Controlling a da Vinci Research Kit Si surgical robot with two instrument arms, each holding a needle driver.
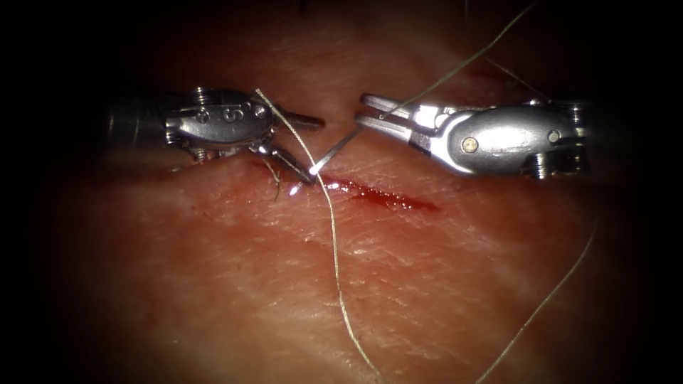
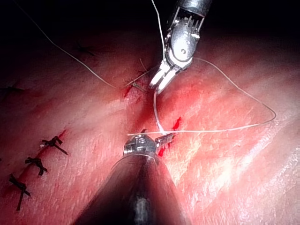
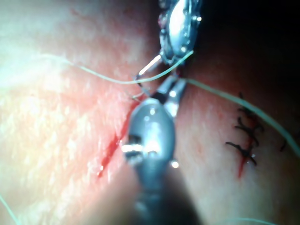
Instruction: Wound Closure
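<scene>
In the endoscope view we see our left tool [image 1: 302, 149] with its jaws spread wide, one jaw lying level and the other angled down toward the left end of the cut [image 1: 384, 195], while our right tool [image 1: 373, 114] comes in from the right with its jaws pressed together on one end of the needle [image 1: 334, 153]; the needle's shaft runs down and left from those jaws, and its far end sits right at the lower jaw of the left tool, just above the tissue [image 1: 441, 284], so we judge it to be out of the tissue, though whether that jaw touches it we cannot tell. The thread [image 1: 334, 242] trails from its loose end by the left tool, in front of the needle, down across the tissue, and another strand runs off past the right tool. In the left wrist view the right tool [image 2: 159, 82] hangs over the cut [image 2: 176, 124] with the thread [image 2: 225, 129] looping wide to the side. In the right wrist view the thread [image 3: 112, 78] crosses in front of the left tool [image 3: 152, 77], whose jaws stand apart. We judge the needle stiff, light and slick, best gripped flat across its body away from the tip; the thread is limp and snags easily, and the tissue is soft and tears if pulled
</scene>
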